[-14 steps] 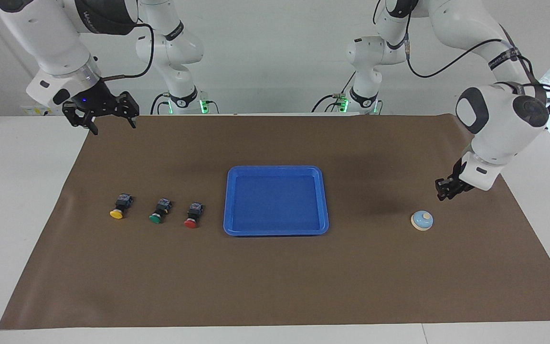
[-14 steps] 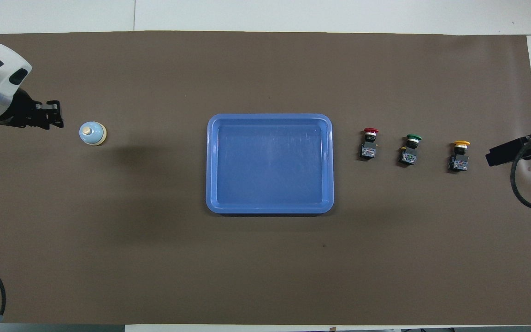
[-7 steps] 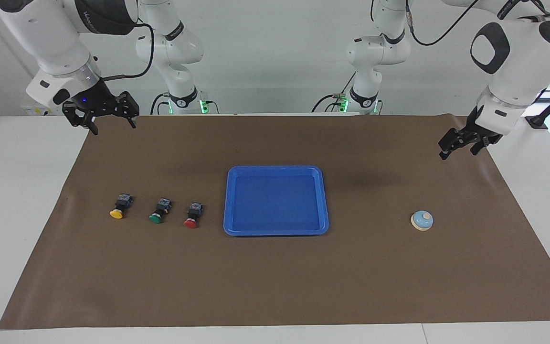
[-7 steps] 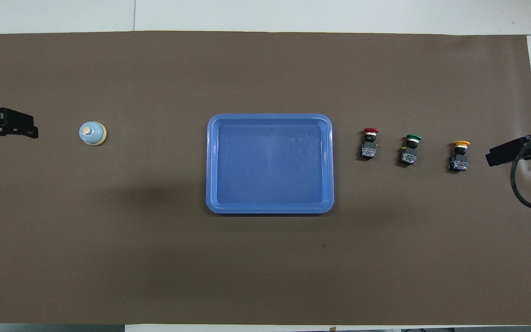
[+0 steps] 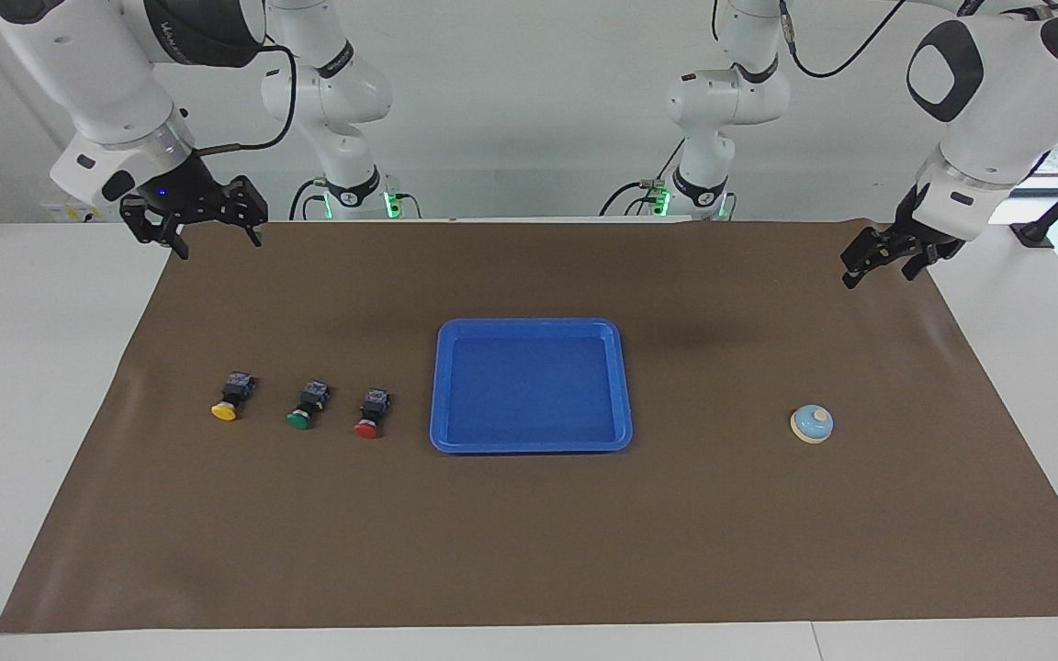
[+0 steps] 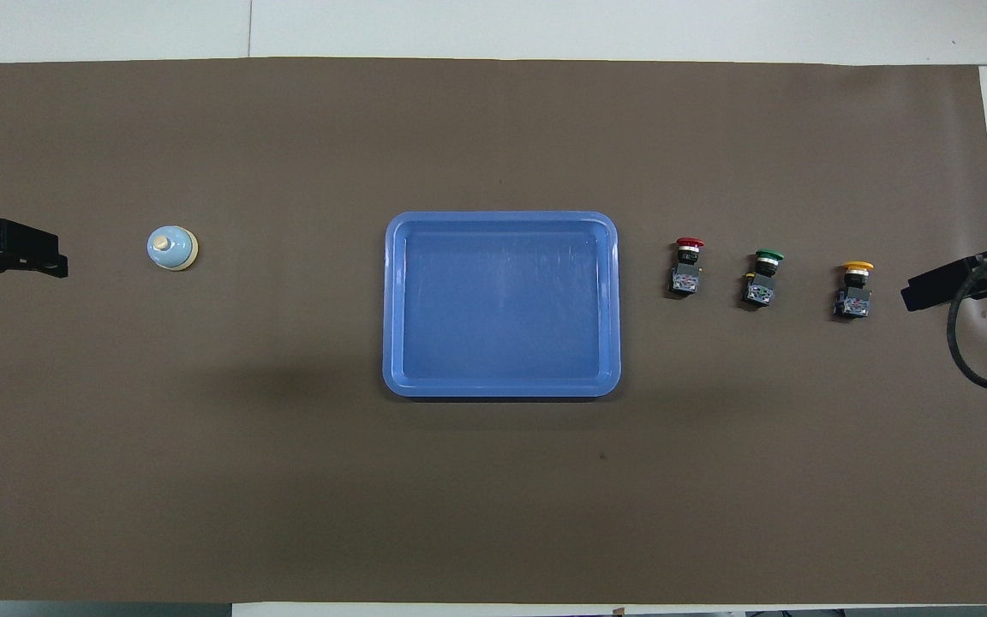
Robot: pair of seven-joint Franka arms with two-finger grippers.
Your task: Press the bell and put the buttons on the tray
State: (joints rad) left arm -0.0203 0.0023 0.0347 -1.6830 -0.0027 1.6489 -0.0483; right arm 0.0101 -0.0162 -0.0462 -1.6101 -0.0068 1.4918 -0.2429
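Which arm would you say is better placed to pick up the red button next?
Probably the right: the right gripper hangs open at the buttons' end of the table, where the red button lies beside the tray.

White table [image 5: 33,367] carries brown mat [image 5: 529,532] bearing tray [image 5: 623,386], bell [image 5: 811,424], buttons [image 5: 309,406].

**Inspector:** You will find the surface [image 5: 24,367] white, smooth and faintly sheened. The brown sheet [image 5: 529,532] over it looks like matt paper, with a slight ripple at the right arm's end.

**Operator:** And the tray?

**Inspector:** You are looking at the tray [image 5: 625,386] in glossy blue plastic, smooth, with light catching its rim. The bell [image 5: 811,424] has a smooth pale-blue dome and a cream knob; you cannot tell its material. The buttons [image 5: 307,405] show shiny plastic-looking caps on dull black bodies.

**Operator:** The arms?

**Inspector:** Your arms wear smooth glossy white shells; the left hand [image 5: 887,255] and right hand [image 5: 214,237] look matt black.
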